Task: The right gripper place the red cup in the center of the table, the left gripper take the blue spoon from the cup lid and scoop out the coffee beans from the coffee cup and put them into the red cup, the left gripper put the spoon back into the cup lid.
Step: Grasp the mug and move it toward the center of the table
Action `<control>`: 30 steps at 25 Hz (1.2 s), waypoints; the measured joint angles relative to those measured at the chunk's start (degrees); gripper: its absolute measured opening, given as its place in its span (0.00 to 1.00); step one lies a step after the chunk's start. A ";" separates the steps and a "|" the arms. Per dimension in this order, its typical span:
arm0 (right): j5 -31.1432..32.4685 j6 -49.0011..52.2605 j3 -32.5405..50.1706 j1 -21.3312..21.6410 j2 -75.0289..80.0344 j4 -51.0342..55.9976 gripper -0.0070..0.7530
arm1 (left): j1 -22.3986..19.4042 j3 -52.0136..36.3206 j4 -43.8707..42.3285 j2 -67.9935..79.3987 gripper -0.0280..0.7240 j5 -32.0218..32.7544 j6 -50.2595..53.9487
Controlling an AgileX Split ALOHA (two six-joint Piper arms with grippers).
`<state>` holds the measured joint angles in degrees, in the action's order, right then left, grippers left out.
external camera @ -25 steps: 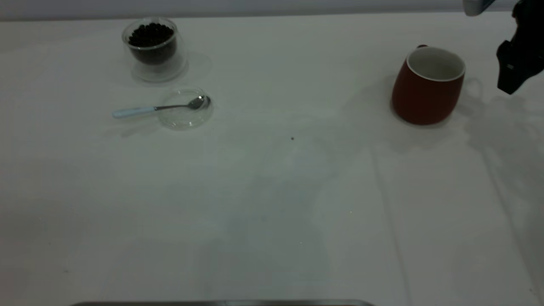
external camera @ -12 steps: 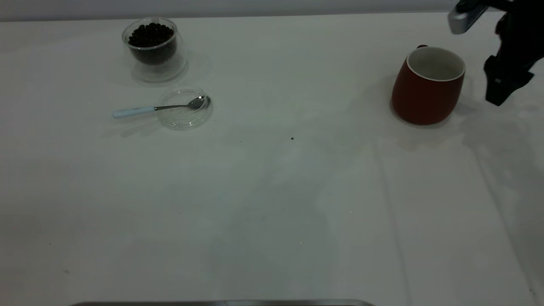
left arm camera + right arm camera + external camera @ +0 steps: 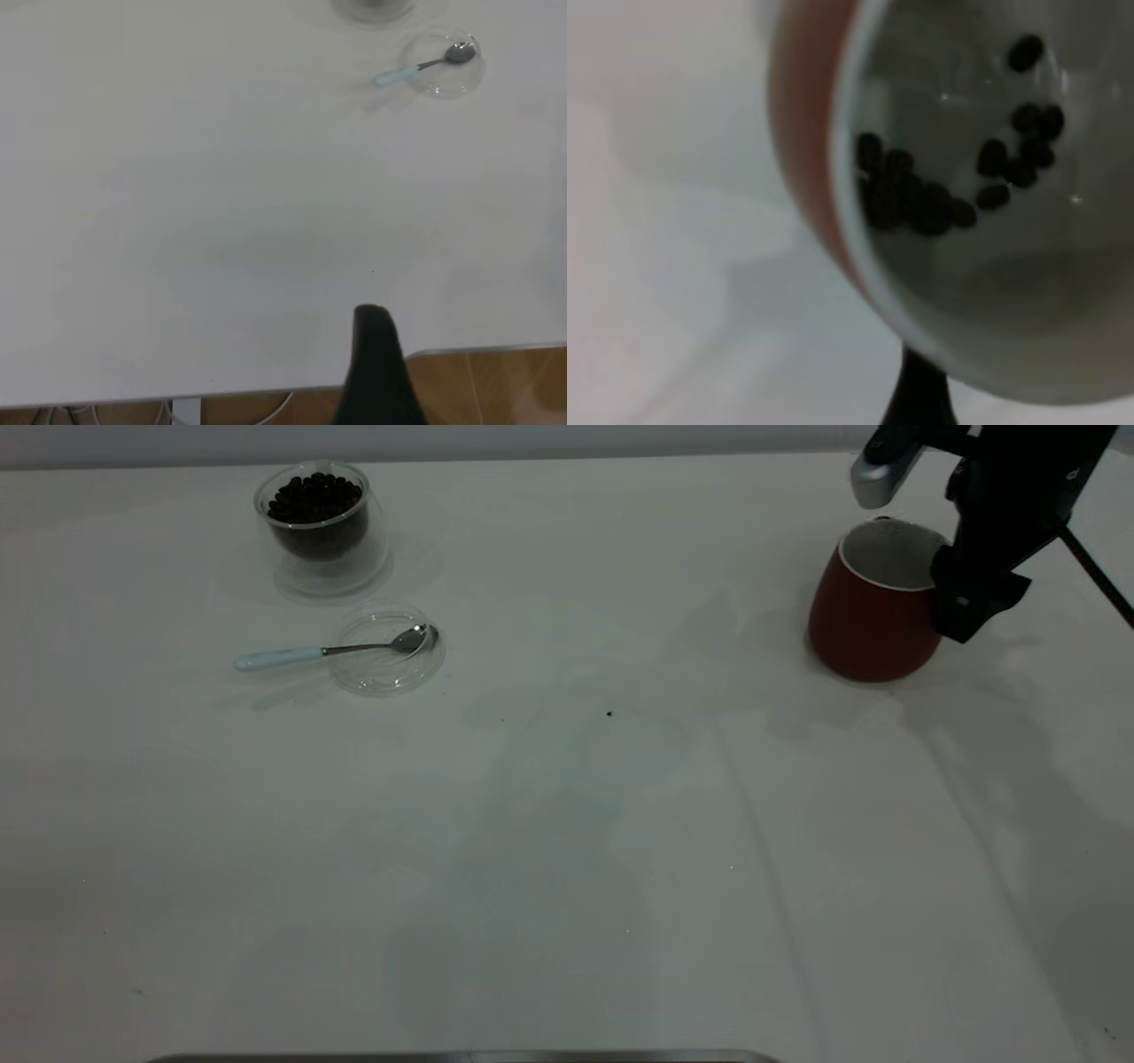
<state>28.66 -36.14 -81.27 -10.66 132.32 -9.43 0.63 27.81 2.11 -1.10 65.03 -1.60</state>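
The red cup (image 3: 864, 624) stands at the far right of the table (image 3: 567, 824), upright. My right gripper (image 3: 964, 598) is against its right rim. The right wrist view looks into the red cup (image 3: 802, 150), where several dark beans (image 3: 921, 199) lie on the white bottom, and my right gripper (image 3: 917, 394) shows just outside its wall. The coffee cup (image 3: 321, 527) with coffee beans (image 3: 314, 498) stands at the far left. The blue spoon (image 3: 292, 656) rests with its bowl in the cup lid (image 3: 387, 673). My left gripper (image 3: 376, 372) hangs at the table's front edge, far from the spoon (image 3: 416, 68).
A tiny dark speck (image 3: 609, 713) lies near the table's middle. A dark strip (image 3: 461, 1057) runs along the near edge. In the left wrist view the table's edge (image 3: 478, 351) and brown floor show beyond it.
My right gripper has come down and leftward from the far right corner to the red cup's right rim. The cup has shifted slightly left. The spoon, lid and coffee cup have not moved.
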 joint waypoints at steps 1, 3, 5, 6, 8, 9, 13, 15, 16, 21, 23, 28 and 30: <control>-0.12 0.00 0.00 -0.47 0.05 0.00 0.86 | 0.00 0.00 0.00 0.00 0.83 0.00 0.00; -0.62 0.00 0.00 -1.39 0.05 0.36 0.86 | 0.00 0.00 0.00 0.00 0.83 0.00 0.00; -1.21 0.05 0.00 -2.24 0.05 1.07 0.86 | 0.00 0.00 0.00 0.00 0.83 0.00 0.00; -1.60 0.05 0.00 -2.70 0.05 1.36 0.86 | 0.00 0.00 0.00 0.00 0.83 0.00 0.00; -2.47 0.05 0.00 -3.57 0.05 1.91 0.85 | 0.00 0.00 0.00 0.00 0.83 0.00 0.00; -2.88 0.05 0.00 -4.13 0.05 2.04 0.85 | 0.00 0.00 0.00 0.00 0.83 0.00 0.00; -4.51 0.05 0.00 -6.58 0.05 3.10 0.85 | 0.00 0.00 0.00 0.00 0.83 0.00 0.00; -5.37 0.05 0.00 -7.81 0.05 4.04 0.84 | 0.00 0.00 0.00 0.00 0.83 0.00 0.00; -5.78 0.05 0.00 -8.45 0.05 4.68 0.84 | 0.00 0.00 0.00 0.00 0.83 0.00 0.00; -8.72 0.05 0.00 -10.96 0.05 9.43 0.84 | 0.00 0.00 0.00 0.00 0.83 0.00 0.17; -9.78 0.05 0.00 -11.67 0.05 11.84 0.84 | 0.00 0.00 0.00 0.00 0.83 0.00 0.17; -10.74 0.05 0.00 -12.94 0.10 14.49 0.83 | 0.00 0.00 0.00 0.00 0.83 0.00 0.17; -10.85 0.05 0.00 -13.84 0.10 15.35 0.83 | 0.00 0.00 0.00 0.00 0.83 0.00 0.12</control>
<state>17.81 -36.09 -81.27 -24.50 132.42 5.92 0.63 27.81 2.11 -1.10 65.03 -1.48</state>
